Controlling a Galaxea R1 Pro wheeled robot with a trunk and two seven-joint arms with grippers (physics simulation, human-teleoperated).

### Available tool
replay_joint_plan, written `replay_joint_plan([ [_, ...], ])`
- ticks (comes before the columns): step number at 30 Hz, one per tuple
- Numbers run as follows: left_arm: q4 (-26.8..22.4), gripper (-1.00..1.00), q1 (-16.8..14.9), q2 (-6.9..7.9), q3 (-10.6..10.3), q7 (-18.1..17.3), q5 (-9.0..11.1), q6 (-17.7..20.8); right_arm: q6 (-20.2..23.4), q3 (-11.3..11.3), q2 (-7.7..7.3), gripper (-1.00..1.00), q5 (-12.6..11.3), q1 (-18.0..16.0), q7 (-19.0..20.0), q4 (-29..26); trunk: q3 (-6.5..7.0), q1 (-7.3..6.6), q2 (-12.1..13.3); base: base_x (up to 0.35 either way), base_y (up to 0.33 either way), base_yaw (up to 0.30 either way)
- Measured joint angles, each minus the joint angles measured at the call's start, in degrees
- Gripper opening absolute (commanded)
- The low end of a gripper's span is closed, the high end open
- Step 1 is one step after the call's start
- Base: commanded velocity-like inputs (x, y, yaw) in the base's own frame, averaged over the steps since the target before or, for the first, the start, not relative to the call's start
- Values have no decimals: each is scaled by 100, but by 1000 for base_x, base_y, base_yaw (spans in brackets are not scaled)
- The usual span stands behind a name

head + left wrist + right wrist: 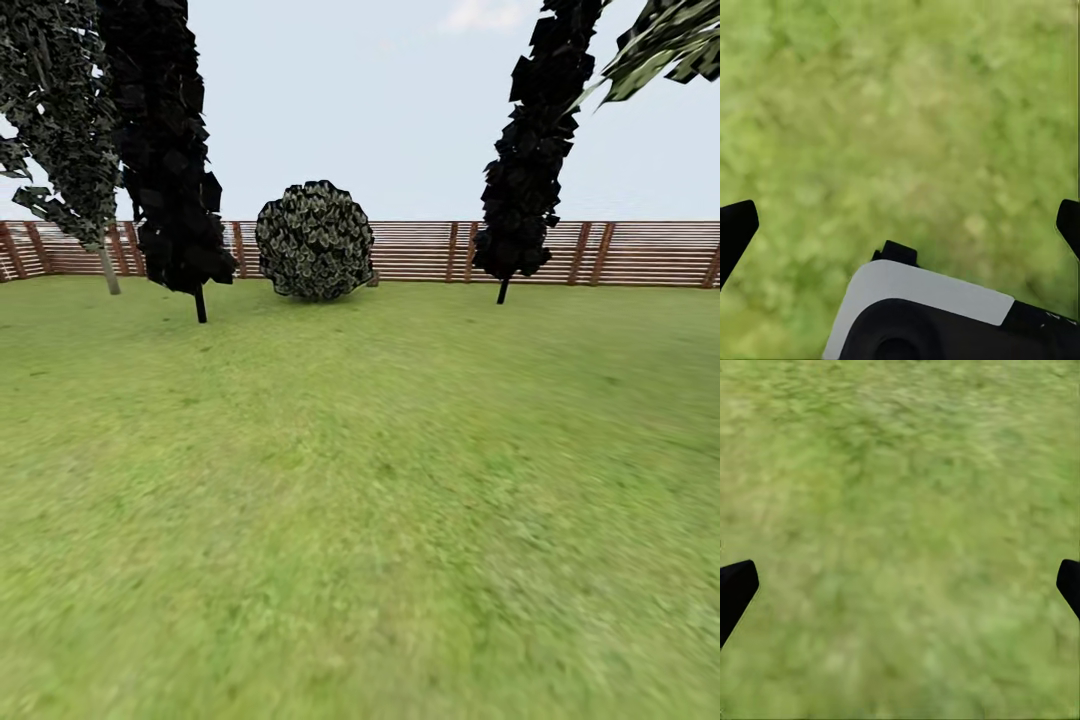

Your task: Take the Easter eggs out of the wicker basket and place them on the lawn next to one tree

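Two dark, narrow conifers stand at the far edge of the lawn (360, 520) in the head view: one at left (165, 150) and one at right (530, 150), each on a thin trunk. Between them, closer to the left one, a round pale-leaved bush (315, 240) sits just in front of the brown slatted fence (620, 252) that runs across the whole width. At far left, a lighter-leaved tree (60, 120) leans on a thin pale trunk, near the left conifer. Pale leafy fronds (665, 45) hang in the upper right corner. Grass fills the near ground, patchy green. Left wrist view: left end effector (900, 225) is released, its two black fingertips (735, 232) wide apart at opposite edges, nothing between them but grass; a white and black part of the robot's body (930, 300) lies below it. Right wrist view: right end effector (900, 585) is likewise released, fingertips (735, 592) spread wide, with only blurred grass between them. Lawn and trees are the task items in sight, the lawn under both end effectors.
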Motion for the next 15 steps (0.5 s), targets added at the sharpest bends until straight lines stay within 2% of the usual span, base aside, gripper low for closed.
replay_joint_plan([
  [15, 0, 100, 0, 5, -2, 0, 0, 0, 0, -1, 0, 100, -2, 0, 0, 4, 0, 0, 0, 334, 0, 0],
])
